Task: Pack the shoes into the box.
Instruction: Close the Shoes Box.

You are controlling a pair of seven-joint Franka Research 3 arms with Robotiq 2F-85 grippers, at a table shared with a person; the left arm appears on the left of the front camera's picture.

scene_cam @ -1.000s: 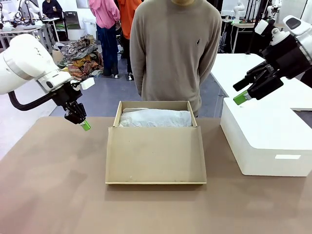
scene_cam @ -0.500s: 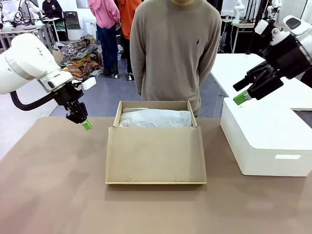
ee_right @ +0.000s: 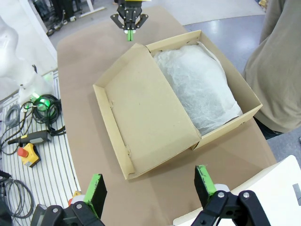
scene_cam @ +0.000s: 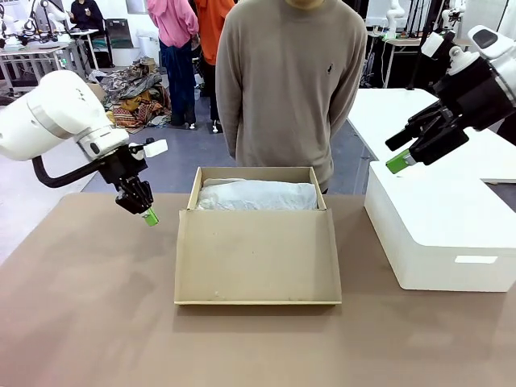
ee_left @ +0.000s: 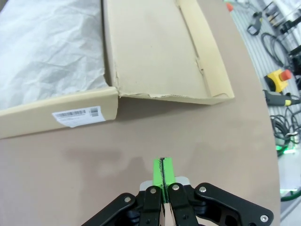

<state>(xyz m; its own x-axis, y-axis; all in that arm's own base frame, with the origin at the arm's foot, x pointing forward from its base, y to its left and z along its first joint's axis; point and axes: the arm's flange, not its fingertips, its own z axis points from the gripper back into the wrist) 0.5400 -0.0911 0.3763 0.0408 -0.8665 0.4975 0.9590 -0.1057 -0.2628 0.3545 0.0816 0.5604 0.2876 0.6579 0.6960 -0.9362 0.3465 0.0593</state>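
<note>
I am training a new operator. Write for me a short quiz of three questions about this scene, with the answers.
1. True or false: the lid of the box is closed.
2. What lies inside the box? A) white tissue paper B) foam blocks C) a towel
3. Which one is shut, the left gripper or the right gripper?
Key: 1 false, it lies open; 2 A; 3 the left gripper.

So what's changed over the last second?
The left gripper, shut and empty, moved down and closer to the box's left side. Nothing was taken hold of or let go. The open right gripper, the box and the person stayed as they were.
</note>
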